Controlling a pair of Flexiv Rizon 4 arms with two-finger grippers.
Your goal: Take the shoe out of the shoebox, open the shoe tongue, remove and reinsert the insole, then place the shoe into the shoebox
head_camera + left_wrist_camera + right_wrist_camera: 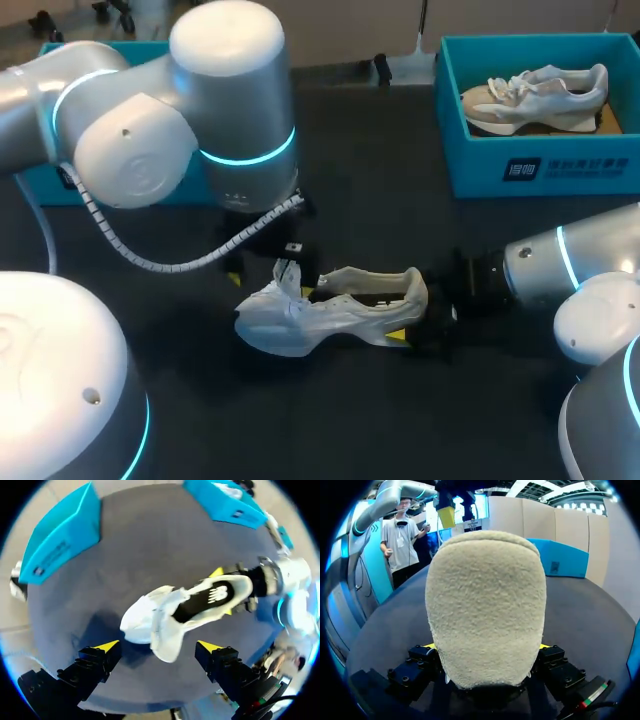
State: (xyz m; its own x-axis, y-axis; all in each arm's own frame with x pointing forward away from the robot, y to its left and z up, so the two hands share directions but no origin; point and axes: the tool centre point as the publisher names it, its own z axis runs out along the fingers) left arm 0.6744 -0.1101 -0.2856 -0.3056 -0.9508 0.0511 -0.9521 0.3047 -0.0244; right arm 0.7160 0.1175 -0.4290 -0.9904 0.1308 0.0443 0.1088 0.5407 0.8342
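White shoe (330,310) lies mid-counter (400,430), heel toward 3 o'clock, pinched by right hand (425,312), probably to steady it. Left hand (160,652) hangs spread above the tongue, which is already open. Shoebox (560,170) at 1 o'clock holds second shoe (535,95).

Dark table (380,180), blue box (62,532) far left

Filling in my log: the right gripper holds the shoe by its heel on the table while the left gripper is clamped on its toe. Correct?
Not the left one. The left gripper is open, touching nothing: the left wrist view shows its fingers spread wide with the shoe ahead of them. The right gripper does hold the heel.
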